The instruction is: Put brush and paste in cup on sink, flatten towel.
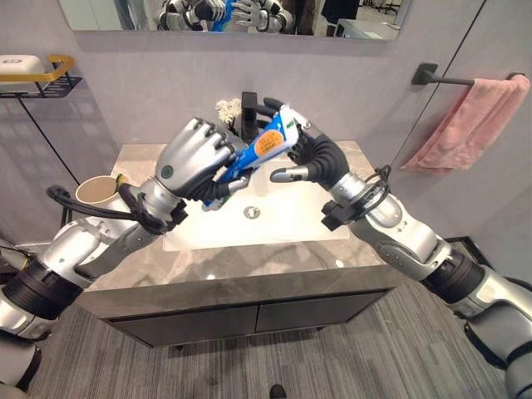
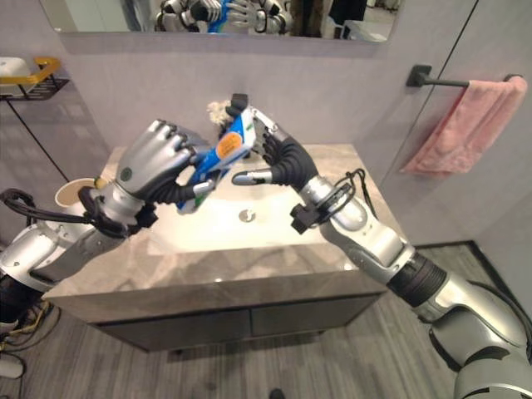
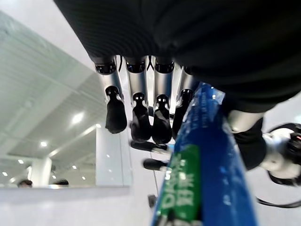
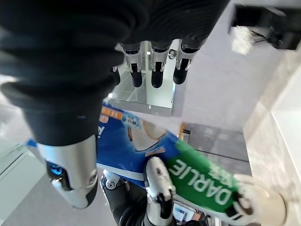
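Observation:
A blue toothpaste tube (image 1: 264, 150) with an orange label and a green end hangs slanted above the white sink basin (image 1: 274, 229). My left hand (image 1: 193, 154) is shut on its lower part, and the tube (image 3: 211, 160) runs beside the curled fingers (image 3: 141, 117). My right hand (image 1: 320, 154) is open at the tube's upper end: straight fingers (image 4: 155, 66) lie behind the tube (image 4: 141, 146) and the thumb points towards it. A beige cup (image 1: 98, 193) stands on the counter at the left, with something small and yellowish at its rim. A pink towel (image 1: 470, 120) hangs bunched on a black wall bar.
A black holder (image 1: 248, 108) and a small white object (image 1: 226, 110) stand at the back of the grey stone counter (image 1: 249, 274). A wire shelf with a white soap dish (image 1: 33, 75) is fixed to the wall at the upper left. A mirror hangs above.

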Robot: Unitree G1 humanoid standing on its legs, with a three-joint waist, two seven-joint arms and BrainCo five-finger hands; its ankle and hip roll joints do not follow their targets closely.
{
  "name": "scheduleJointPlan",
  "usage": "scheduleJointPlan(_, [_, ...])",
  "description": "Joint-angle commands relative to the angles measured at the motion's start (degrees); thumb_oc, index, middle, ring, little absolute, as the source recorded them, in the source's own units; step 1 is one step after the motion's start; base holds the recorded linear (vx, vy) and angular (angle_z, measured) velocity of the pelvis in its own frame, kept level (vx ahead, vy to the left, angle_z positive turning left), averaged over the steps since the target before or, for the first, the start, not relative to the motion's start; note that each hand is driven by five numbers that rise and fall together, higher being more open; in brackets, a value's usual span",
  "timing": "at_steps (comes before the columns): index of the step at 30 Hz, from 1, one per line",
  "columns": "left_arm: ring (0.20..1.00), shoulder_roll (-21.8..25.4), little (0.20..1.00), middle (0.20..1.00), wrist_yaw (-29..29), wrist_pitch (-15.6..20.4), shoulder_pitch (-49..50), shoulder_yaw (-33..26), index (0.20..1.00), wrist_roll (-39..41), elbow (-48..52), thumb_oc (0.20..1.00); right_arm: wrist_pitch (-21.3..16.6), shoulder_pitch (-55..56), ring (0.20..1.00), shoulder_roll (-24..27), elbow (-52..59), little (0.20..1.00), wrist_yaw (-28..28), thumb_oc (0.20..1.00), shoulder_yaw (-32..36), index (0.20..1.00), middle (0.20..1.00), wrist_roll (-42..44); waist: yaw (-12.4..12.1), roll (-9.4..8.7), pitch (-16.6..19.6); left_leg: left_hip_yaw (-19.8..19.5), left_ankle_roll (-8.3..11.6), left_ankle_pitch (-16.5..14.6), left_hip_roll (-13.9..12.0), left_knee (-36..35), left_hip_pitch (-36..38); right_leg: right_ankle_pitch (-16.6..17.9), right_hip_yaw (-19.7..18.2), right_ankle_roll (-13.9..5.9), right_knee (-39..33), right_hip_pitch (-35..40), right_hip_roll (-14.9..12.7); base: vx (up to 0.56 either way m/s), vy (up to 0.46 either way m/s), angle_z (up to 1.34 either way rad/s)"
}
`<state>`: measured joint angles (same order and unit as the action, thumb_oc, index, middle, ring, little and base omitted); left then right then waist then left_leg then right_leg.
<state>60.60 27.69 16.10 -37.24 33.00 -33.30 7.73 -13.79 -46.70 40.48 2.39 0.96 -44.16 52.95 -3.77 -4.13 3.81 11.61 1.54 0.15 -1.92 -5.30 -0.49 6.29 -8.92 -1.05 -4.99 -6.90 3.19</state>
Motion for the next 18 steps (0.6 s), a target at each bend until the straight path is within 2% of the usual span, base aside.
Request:
scheduleJointPlan(1, [0.2,-0.6,0.2,0.2,1.4,-0.7,-8.0,1.4,0.2,0.0,-1.9,0.2,-3.2,-4.1,1.0,-1.5,-1.1,1.0,-0.3,1.0,2.9,1.0,1.0,2.5,-1.3,-1.19,2.1,-0.6,2.15,0.3,-0.3,0.3,0.8,1.7,3.6,-4.95,0.2,0.8,-4.1,0.0,0.0,0.0])
scheduleJointPlan(5, [0.2,-1.1,0.2,0.2,1.5,-0.3,-8.5,1.9,0.2,-0.4,-1.3,0.2,-3.6,-4.4,1.0,-3.6,-2.7,1.0,-0.7,1.0,3.2,1.0,1.0,3.0,-1.4,-1.16,2.2,-0.7,2.08,0.3,-0.2,0.3,0.9,1.8,3.7,-4.96,0.2,0.9,-4.2,0.0,0.0,0.0])
scheduleJointPlan(18, [0.2,0.7,0.2,0.2,0.7,0.9,-7.7,0.9,0.2,0.6,2.1,0.2,-4.0,-4.3,1.0,-6.2,-4.2,1.0,-0.8,1.0,3.6,1.0,1.0,4.6,-2.3,-1.24,2.5,-0.8,1.98,0.4,-0.1,0.3,0.9,1.9,4.0,-4.99,0.2,1.0,-4.3,0.0,0.0,0.0])
